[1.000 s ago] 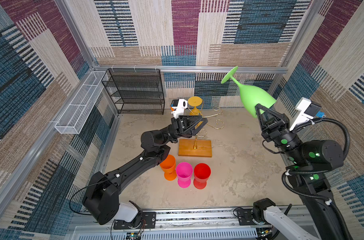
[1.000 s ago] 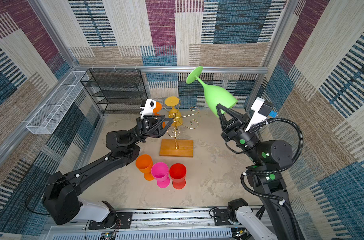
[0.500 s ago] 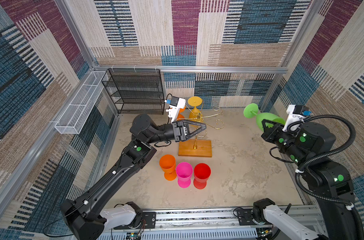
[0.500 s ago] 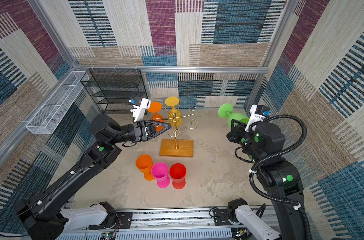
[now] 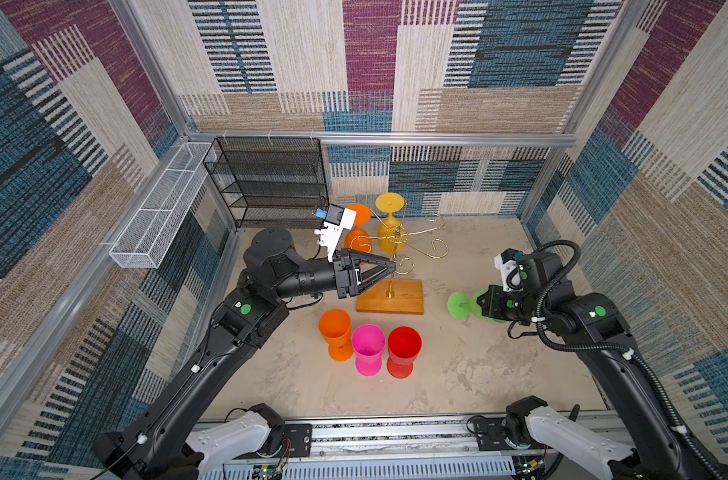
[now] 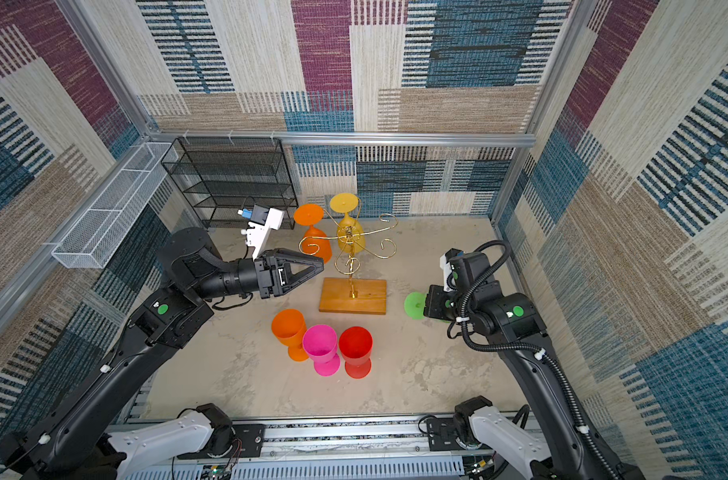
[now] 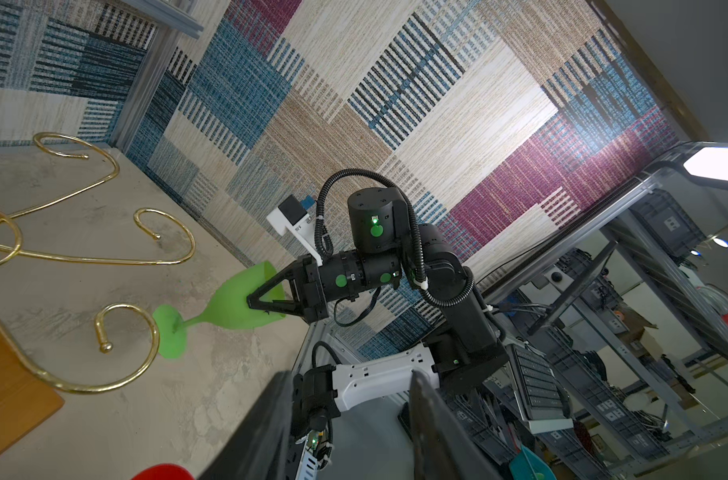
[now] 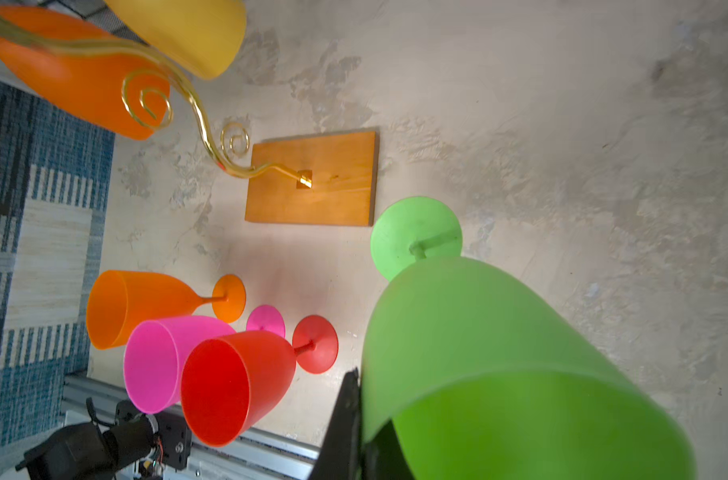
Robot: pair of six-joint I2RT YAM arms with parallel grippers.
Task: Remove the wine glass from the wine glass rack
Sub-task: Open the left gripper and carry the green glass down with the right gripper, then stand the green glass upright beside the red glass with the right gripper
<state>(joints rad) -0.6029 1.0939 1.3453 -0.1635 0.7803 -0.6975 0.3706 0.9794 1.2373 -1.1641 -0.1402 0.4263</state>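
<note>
Hanging sideways beside the wine glass rack (image 5: 389,296), the green wine glass (image 5: 458,305) is pinched at the bowl rim by the closed right hand (image 7: 255,301). Judged light, stiff, slick. Left hand (image 5: 392,268) is parted, empty.

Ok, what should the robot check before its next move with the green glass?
1. Green wine glass off the wine glass rack: ok, it is beside the wooden base, clear of the gold arms.
2. Right fingers gripping its bowl: ok.
3. Glass upright: not ok, it is tipped sideways, foot toward the rack.
4. Foot touching the table: cannot tell.
5. Room away from the red glass: ok, they are apart.
6. Left fingers open and empty: ok.
</note>
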